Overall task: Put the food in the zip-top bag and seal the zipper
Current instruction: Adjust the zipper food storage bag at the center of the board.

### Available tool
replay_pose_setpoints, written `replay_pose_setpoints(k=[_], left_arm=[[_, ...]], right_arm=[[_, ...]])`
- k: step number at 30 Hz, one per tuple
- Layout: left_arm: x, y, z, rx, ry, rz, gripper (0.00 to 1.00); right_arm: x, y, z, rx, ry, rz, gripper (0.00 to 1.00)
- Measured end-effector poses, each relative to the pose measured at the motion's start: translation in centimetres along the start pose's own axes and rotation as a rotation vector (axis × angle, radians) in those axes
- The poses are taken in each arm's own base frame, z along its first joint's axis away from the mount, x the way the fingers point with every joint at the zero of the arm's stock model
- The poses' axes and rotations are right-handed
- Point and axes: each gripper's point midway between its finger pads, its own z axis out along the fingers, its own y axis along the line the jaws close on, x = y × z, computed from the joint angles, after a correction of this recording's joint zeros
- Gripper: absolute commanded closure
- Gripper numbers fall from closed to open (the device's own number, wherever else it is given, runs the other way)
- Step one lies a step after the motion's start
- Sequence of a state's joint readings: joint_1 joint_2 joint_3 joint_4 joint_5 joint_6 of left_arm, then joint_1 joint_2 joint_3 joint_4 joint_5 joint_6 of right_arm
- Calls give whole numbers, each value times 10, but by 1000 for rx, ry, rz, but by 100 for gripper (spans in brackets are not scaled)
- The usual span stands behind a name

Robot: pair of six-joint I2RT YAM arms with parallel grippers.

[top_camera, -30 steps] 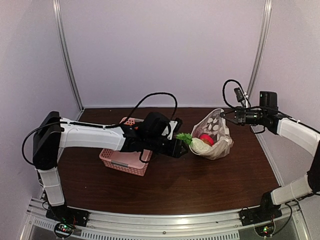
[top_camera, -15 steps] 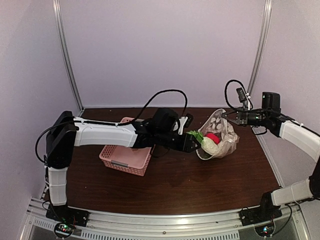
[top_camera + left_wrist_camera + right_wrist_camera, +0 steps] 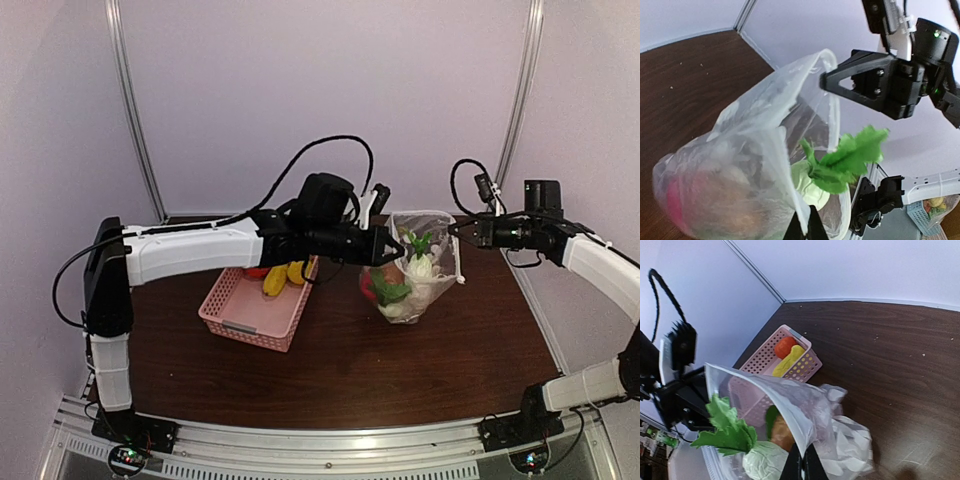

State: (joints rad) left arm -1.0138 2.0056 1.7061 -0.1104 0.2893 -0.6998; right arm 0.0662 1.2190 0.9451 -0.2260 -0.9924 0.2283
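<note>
Left claw [image 3: 392, 247]: clenched on one rim of the zip-top bag [image 3: 412, 270]; its wrist view shows the film pinched between its tips.
Right claw [image 3: 455, 231]: clamped on the opposite rim, facing the left claw across the mouth.
Bag position: it hangs between the two claws with its mouth up and its body sagging below both. I cannot tell whether its bottom touches the counter [image 3: 340, 370].
Risk, slipping: each claw holds only thin, slick film, and the load pulls down on it. If a rim slides out, the mouth would likely collapse and the contents spill.
Risk, overpull: claws drawing further apart could tear the rim or jerk it free.
Risk, letting go: a yellow piece [image 3: 788, 360] and an orange-red piece [image 3: 785, 346] lie in the pink basket [image 3: 250, 312], below and behind the left claw. Releasing one rim to fetch them would probably let the bag slump.
Risk, sealing: the leafy green vegetable [image 3: 850, 155] stands at mouth height between the claws and may get caught in the zipper [image 3: 834, 120].
Bag look: clear, soft, crumpled, with white dots. It bulges low, and the rim gapes open and unsealed.
Contents: a pale green-white vegetable [image 3: 807, 182] under the leaf, something red [image 3: 368, 287] on the left claw's side, and a brown piece [image 3: 782, 434] beneath.
</note>
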Motion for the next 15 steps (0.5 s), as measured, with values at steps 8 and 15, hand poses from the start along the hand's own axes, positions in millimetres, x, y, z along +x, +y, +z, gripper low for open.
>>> replay_pose_setpoints(k=[8, 15], left_arm=[[-38, 5, -23, -52, -74, 43, 100], [-21, 51, -9, -158, -43, 37, 100]], right_arm=[[-33, -10, -16, 191, -18, -133, 100], [-71, 9, -28, 245, -10, -244, 100]])
